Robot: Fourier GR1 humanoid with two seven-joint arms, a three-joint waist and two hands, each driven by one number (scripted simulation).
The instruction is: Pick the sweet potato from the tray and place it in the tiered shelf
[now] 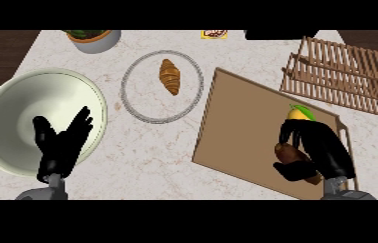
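Right hand (314, 152) curled round the sweet potato (289, 154) at the tray's (236, 127) near right corner (corn (300, 113) just beyond). Left hand (63, 142) open, fingers up, at the counter's near left over a pale bowl (29, 92). Farther: plate (140, 109) bearing a croissant (170, 76); tiered shelf (332, 72) at far right.

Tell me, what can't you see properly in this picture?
- Sweet potato, head view: mostly hidden by the right hand curled round it.
- Corn: lower part hidden behind that hand.
- Plant pot and yellow packet: cut off by the top edge.
- Bowl: partly hidden by the left hand.
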